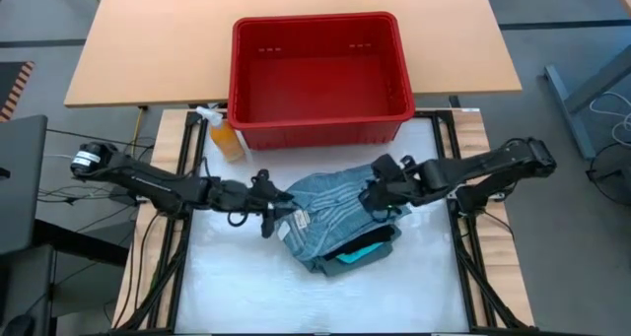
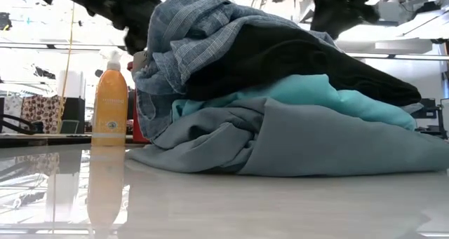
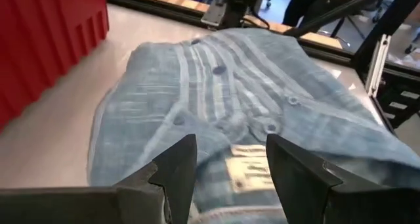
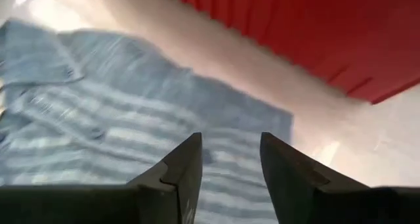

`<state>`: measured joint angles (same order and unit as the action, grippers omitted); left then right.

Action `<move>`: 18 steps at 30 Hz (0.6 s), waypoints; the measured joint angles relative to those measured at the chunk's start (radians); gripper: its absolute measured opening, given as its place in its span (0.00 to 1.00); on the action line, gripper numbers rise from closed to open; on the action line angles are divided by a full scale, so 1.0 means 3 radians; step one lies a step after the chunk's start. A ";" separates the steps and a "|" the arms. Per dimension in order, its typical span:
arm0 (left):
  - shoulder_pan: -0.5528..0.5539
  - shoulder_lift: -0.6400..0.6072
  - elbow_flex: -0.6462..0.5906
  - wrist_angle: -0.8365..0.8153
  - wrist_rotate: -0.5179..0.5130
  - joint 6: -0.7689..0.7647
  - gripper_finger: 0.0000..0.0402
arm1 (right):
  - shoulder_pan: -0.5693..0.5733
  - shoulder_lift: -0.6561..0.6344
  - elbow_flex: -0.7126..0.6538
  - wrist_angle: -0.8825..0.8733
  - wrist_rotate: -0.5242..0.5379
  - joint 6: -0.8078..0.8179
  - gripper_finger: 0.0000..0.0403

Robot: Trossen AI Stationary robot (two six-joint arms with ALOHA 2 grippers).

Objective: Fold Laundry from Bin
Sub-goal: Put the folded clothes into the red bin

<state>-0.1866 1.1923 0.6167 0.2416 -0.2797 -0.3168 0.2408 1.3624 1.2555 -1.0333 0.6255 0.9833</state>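
Both arms reach in low from the table's (image 1: 237, 287) sides, meeting over the laundry (image 1: 340, 228), which lies heaped on the table just in front of the empty red bin (image 1: 320, 75). The left claw (image 1: 279, 218) hangs at the heap's left edge, fingers parted over the blue-grey shirt's (image 3: 249, 99) collar label, gripping nothing. The right claw (image 1: 373, 200) hovers at the shirt's right side, also parted and empty; an orange bottle (image 1: 226, 137) stands beside the bin.
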 joint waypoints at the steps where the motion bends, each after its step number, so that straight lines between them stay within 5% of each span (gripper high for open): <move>1: -0.0073 -0.0045 0.0000 -0.0056 -0.0084 -0.0039 0.43 | 0.0033 -0.0064 -0.0062 0.0004 0.0048 0.0062 0.44; 6: -0.0480 -0.0225 0.0000 -0.0463 -0.0428 -0.0347 0.43 | 0.0246 -0.0433 -0.0442 0.0102 0.0224 0.0413 0.54; 12: -0.0898 -0.0404 0.0001 -0.0988 -0.1034 -0.1399 0.43 | 0.0407 -0.0916 -0.1014 0.0185 0.0303 0.1098 0.65; 18: -0.1175 -0.0464 0.0001 -0.1367 -0.0904 -0.2155 0.49 | 0.0422 -0.1362 -0.1528 0.0457 0.0087 0.1183 0.68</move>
<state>-0.5391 1.0532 0.6169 -0.1686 -0.5510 -0.9634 0.3675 0.9539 0.7972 -0.8963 0.6517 1.3383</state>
